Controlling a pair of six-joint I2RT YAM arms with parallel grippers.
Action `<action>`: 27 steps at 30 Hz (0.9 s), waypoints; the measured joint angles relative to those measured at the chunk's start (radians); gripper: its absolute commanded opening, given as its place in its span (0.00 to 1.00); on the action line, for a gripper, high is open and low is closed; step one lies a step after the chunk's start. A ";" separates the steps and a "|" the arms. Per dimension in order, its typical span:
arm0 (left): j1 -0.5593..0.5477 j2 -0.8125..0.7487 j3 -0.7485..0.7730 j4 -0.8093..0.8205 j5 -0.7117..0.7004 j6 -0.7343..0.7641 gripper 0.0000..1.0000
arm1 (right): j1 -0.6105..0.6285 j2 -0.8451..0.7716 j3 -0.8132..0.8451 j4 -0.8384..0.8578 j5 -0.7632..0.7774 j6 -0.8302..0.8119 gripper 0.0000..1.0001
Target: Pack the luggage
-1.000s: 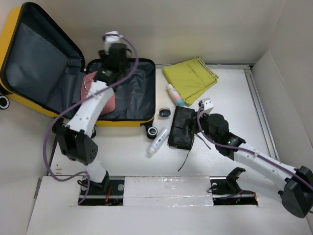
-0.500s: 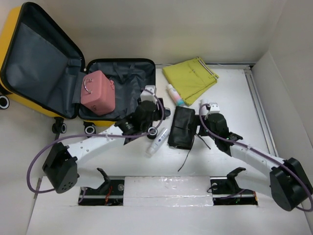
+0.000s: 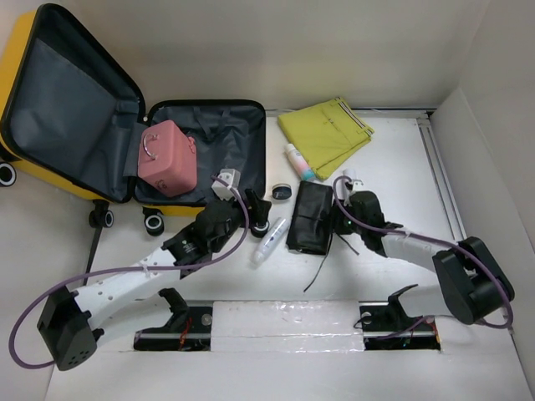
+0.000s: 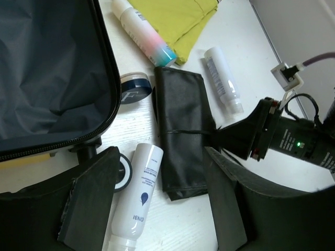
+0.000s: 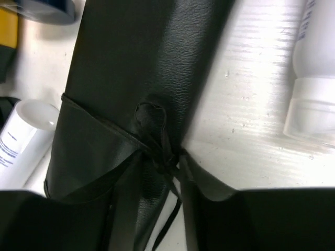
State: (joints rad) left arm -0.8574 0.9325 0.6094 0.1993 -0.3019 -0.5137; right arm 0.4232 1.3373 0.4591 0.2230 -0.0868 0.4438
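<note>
Luggage point(image 3: 71, 109) lid: top view only | black pouch point(image 5: 131, 78) knot: right wrist only

The luggage point(image 3: 67, 100) lid runs off the overhead view at 9 o'clock. In the right wrist view we see a white tube point(image 5: 21, 136) cut off at 9 o'clock, a white bottle point(image 5: 314, 78) at 3 o'clock and a dark jar point(image 5: 47, 8) at 11 o'clock. The black pouch point(image 5: 141, 68) crowds the right gripper point(image 5: 159, 164), and we cannot tell whether it pinches the tie point(image 5: 157, 141).
</note>
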 measured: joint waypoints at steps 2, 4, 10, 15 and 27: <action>0.000 0.000 -0.005 -0.003 0.016 0.000 0.63 | -0.009 -0.002 -0.002 0.013 -0.010 0.003 0.20; 0.000 0.001 -0.008 -0.009 0.027 0.004 0.65 | -0.022 -0.010 -0.006 0.017 -0.019 0.005 0.14; 0.000 0.003 -0.021 -0.013 0.064 0.008 0.66 | -0.043 -0.071 -0.028 0.025 -0.031 0.005 0.00; 0.000 0.009 -0.056 -0.027 0.088 0.008 0.66 | -0.043 -0.173 -0.040 -0.032 -0.037 0.000 0.00; 0.000 -0.172 -0.072 -0.077 0.042 -0.035 0.66 | 0.034 -0.400 0.335 -0.291 -0.058 -0.078 0.00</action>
State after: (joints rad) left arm -0.8574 0.7605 0.5373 0.1219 -0.2600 -0.5484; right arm 0.4568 0.9375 0.7937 -0.0681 -0.1444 0.3656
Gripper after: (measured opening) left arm 0.659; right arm 0.032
